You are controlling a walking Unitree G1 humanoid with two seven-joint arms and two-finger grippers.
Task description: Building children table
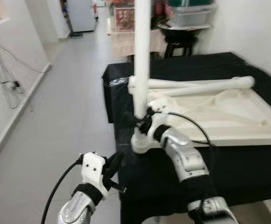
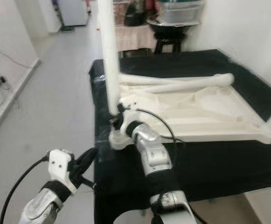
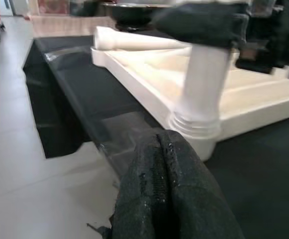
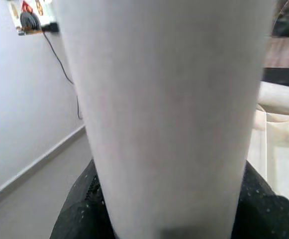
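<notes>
The right gripper pinches the upright white table leg just above its corner socket on the upside-down white tabletop, which lies on the black-draped table. If the threads are cross-seated, which blur hides, turning could jam the leg or tip it. The left gripper, fingers seemingly pressed together, hangs beside the table edge.

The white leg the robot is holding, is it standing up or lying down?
Standing up. The leg rises straight from the tabletop's near corner, the right gripper clamped round its base. Two other legs lie flat.

Two silver jointed arms, black bands at the wrists. White plastic housing behind the left gripper, black fabric-covered fingers. Thin black cables looping from right gripper.
</notes>
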